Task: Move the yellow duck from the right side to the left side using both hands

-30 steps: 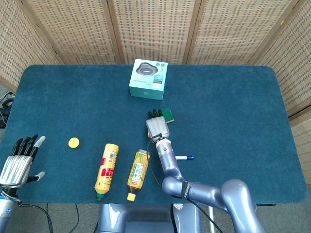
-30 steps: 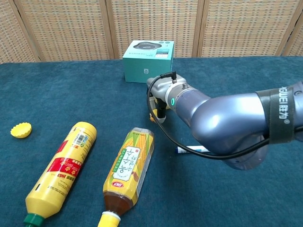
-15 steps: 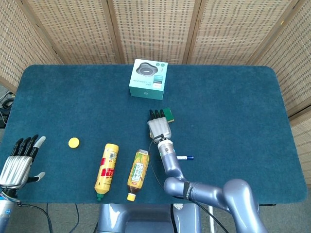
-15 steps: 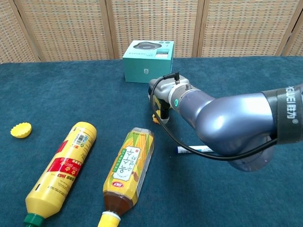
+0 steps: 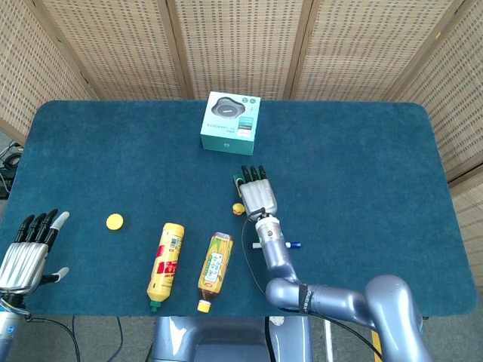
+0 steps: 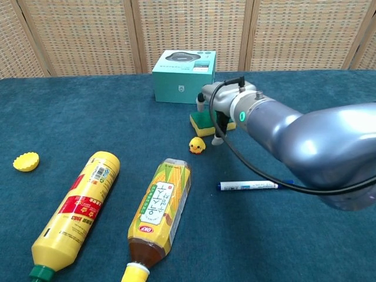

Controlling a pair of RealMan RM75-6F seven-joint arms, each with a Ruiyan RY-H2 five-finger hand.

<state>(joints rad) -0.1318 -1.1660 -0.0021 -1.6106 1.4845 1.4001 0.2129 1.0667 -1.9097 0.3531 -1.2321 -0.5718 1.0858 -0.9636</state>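
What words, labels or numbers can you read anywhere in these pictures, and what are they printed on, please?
Corn tea bottle: Korean characters and a small red logo, too small to read.
Yellow sauce bottle: red label with a barcode, print too blurred to read.
Teal box: small print, illegible.
Pen: tiny print, unreadable.
Nothing else carries readable text.

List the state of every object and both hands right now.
duck: upright on table, free, beside right hand
right hand: open, over sponge
left hand: open, holds nothing
sponge: flat, partly hidden by right hand
mustard bottle: lying, capped
tea bottle: lying, capped
pen: lying
box: upright, closed
yellow cap: loose on table
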